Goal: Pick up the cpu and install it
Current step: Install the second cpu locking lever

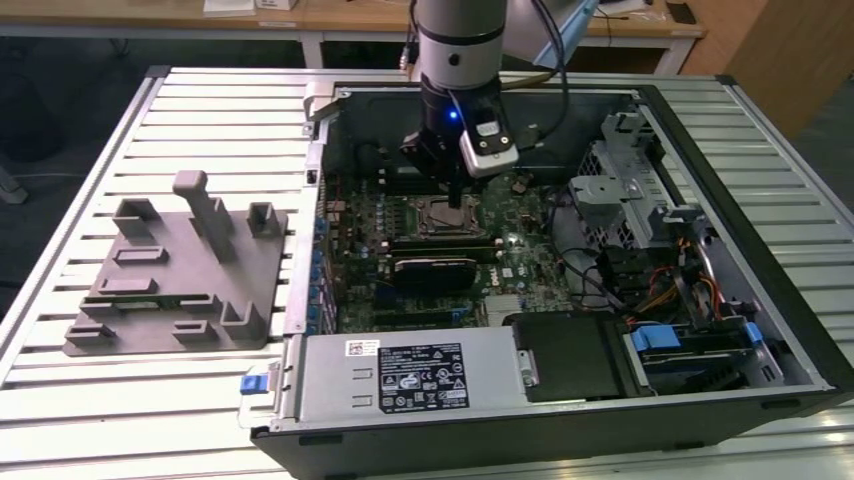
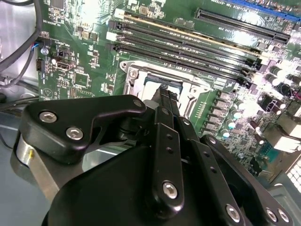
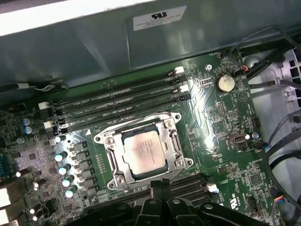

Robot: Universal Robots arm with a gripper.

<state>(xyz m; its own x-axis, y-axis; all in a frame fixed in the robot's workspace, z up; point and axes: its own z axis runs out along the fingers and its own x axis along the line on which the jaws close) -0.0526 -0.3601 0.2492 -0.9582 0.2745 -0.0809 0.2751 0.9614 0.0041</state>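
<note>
CPU (image 3: 144, 152) sits in its socket (image 3: 109, 141) just below my jaws; they're shut. Install step, apparently placed.

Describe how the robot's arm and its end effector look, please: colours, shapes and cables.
The arm is a round grey column with a black band. Below it sits a black wrist block with a small blue light and a silver-white camera module. Dark cables hang along it. The end effector is black, built of flat linkage bars with silver screw heads.
</note>
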